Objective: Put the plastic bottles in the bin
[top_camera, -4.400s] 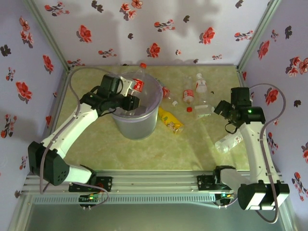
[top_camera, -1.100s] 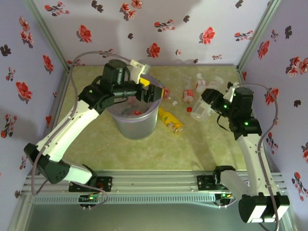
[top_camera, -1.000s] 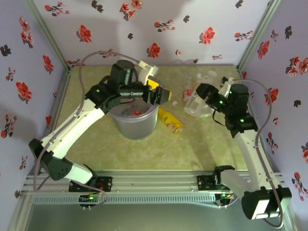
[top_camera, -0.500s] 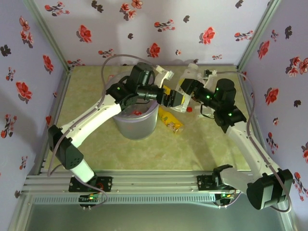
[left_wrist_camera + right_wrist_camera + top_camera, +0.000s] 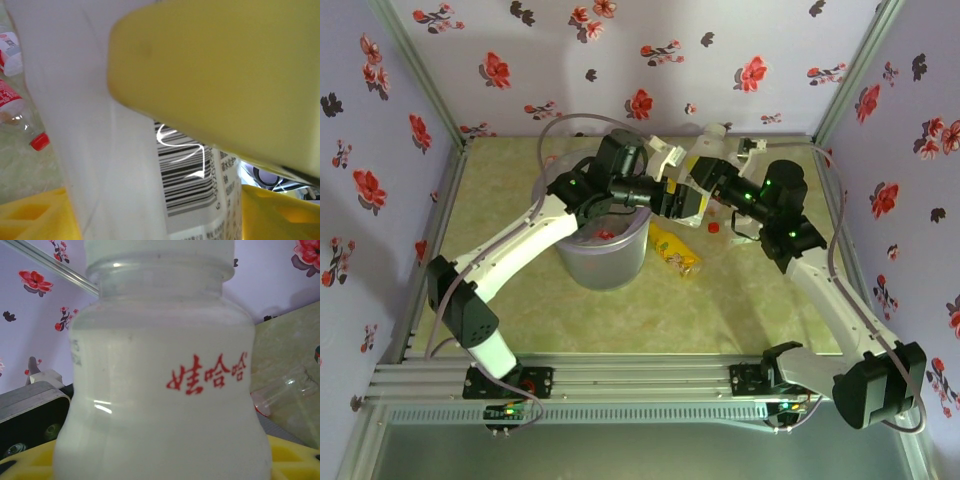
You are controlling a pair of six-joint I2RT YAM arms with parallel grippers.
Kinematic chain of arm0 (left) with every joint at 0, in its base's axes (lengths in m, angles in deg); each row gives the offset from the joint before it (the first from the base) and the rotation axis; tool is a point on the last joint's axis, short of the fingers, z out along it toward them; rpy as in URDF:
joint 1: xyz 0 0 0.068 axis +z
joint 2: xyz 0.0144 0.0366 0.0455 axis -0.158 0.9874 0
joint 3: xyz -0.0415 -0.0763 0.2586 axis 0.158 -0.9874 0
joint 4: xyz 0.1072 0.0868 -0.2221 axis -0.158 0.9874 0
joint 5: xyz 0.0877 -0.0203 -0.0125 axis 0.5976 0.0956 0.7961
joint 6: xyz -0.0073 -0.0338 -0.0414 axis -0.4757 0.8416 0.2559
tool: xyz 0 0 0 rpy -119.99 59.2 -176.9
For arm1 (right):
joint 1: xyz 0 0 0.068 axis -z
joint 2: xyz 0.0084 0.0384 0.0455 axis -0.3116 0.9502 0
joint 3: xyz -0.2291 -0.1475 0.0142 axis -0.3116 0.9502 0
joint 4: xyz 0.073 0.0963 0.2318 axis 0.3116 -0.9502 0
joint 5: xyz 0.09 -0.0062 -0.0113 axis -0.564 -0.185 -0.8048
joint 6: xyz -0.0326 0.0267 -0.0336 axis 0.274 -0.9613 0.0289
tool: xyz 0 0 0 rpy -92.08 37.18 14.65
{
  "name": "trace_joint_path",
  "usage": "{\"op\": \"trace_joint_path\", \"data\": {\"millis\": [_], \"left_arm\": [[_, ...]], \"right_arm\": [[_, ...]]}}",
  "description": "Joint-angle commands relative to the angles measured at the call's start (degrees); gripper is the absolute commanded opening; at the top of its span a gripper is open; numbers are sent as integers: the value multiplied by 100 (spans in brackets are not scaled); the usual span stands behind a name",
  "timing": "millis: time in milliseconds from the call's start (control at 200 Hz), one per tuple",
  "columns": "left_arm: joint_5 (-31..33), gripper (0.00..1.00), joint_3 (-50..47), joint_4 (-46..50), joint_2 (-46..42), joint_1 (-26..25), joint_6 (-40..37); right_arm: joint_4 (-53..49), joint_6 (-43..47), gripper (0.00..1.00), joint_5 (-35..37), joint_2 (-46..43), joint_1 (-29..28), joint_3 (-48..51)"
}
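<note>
The right gripper (image 5: 708,178) was clamped on a milky bottle (image 5: 165,390). This was a tall, smooth, round-shouldered plastic thing with a stepped neck, translucent white and printed with red Chinese characters. The gripper's yellow pads showed at either side of the bottle in the right wrist view. The milky bottle hung in the air just past the right rim of the bin (image 5: 608,265), a round, tapering, translucent grey bucket, and not inside it. The left gripper (image 5: 680,203) reached across the bin, its yellow fingers (image 5: 35,217) set either side of the same bottle's white barcode label; whether they pinched it I could not tell. On the marbled green table (image 5: 570,320) lay a yellow-labelled bottle (image 5: 675,250) and a clear red-labelled bottle (image 5: 10,100) with a red cap.
</note>
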Motion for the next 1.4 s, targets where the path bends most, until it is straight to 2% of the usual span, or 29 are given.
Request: {"op": "trace_joint_path", "data": {"millis": [0,85,235,360,490,665,865,1050,1240,1395], "left_arm": [[-249,66,239,-259,85,-79,-44],[-248,65,276,-248,111,-64,-45],[-240,64,312,-285,77,-5,-23],[-224,64,303,-353,41,102,16],[-206,62,325,-362,-5,218,34],[-149,60,354,-324,-125,400,12],[-42,58,478,-75,-353,693,-138],[182,54,421,369,-844,1140,-390],[545,47,-199,740,-1557,1714,-526],[932,39,-787,854,-1872,1932,-633]], "right_arm": [[211,9,52,-116,53,-93,-242],[144,48,57,-119,53,-93,-269],[-518,456,85,71,-81,-69,-478],[-1281,767,99,348,-296,74,-712],[-1834,839,99,546,-572,455,-768],[-2509,761,99,734,-957,1340,-693],[-3647,952,99,1355,-1199,2041,-642],[-4285,1172,99,1800,-1151,2227,-483],[-4496,1423,99,2021,-1167,2254,-257],[-4403,1416,99,1974,-1080,2255,-61]]}}
